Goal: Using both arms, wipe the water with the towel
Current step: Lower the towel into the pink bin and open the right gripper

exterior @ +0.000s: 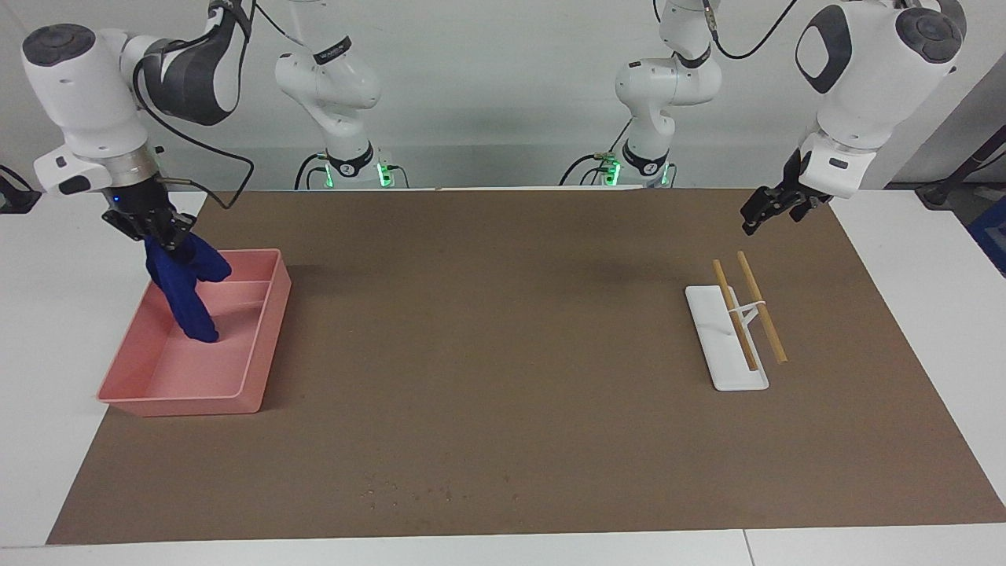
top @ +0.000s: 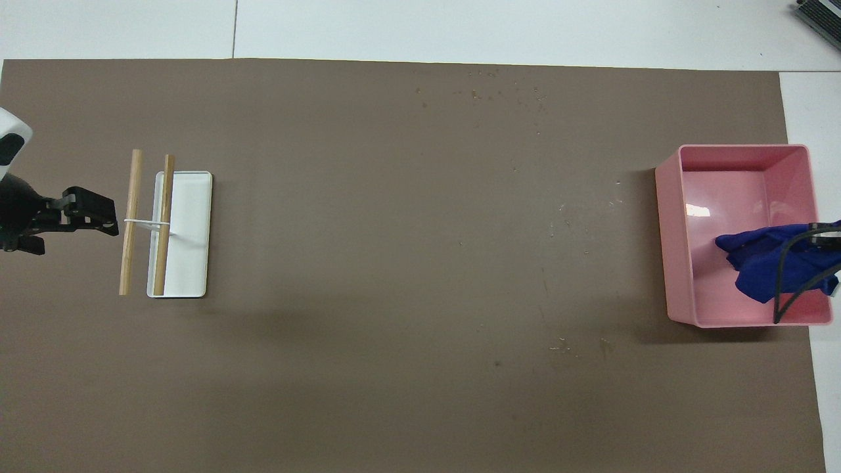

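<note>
Right gripper point(exterior: 161, 232), up in the air over the pink tray point(exterior: 263, 346), clamped tight on the top of the towel point(exterior: 185, 291). Towel a deep blue cloth, bunched and hanging straight down, lower end inside the tray (touching its floor or not: cannot tell). Tray at the mat's edge at the right arm's end, one side out over the white table point(exterior: 47, 330).

Small dark lettering on the right arm's upper link point(exterior: 331, 50), too small to read. Green lights point(exterior: 383, 174) at the two arm bases by the table's edge on the robots' side.

Brown mat point(exterior: 503, 354) over most of the table, matt and flat. Water point(top: 497, 363) a small dark blotch on the bare mat, seen only from overhead, about halfway along and toward the mat's edge nearest the robots, well apart from tray and towel. Row of tiny pale specks point(exterior: 409, 494) near the mat's edge farthest from the robots.

White stand point(exterior: 727, 362) with two wooden sticks point(exterior: 758, 306) propped across it, toward the left arm's end of the mat.

Left gripper point(exterior: 766, 212) waiting in the air over the mat near the white stand, fingers spread wide, nothing between them.

Plain pale wall point(exterior: 503, 94) at the back of the room.
</note>
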You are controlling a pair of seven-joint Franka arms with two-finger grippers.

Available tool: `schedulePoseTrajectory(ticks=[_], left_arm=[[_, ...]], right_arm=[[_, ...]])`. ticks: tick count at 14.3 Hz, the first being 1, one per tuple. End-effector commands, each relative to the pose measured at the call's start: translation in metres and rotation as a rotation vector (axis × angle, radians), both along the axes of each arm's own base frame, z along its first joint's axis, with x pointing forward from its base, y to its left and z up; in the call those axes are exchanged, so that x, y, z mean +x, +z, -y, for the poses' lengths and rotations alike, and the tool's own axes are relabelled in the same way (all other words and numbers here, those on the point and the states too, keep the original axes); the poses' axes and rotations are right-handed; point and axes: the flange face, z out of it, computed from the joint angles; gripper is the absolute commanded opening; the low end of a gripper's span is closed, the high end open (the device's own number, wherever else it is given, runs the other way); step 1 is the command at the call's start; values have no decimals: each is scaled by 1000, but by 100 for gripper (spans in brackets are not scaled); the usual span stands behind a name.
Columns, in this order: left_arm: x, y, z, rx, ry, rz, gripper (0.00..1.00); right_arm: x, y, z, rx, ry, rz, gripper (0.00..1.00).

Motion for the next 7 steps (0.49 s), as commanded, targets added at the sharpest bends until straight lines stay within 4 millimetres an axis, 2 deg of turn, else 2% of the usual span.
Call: schedulePoseTrajectory(ticks=[1,3,5,7], left_arm=[[-4,-1,0,16,-14,-6,100],[-4,-1,-1,16,-12,-4,100],[-4,-2,0,16,-14,-6,100],[-4,-2,0,15,-12,-9,100]], right_arm=[[-3,-26,-1,1,-52,6,0],[2,-61,10,37,-91,-41,0],[9,-87,17,90,-126,-36,0],[9,-100,19,106,-166,-40,0]])
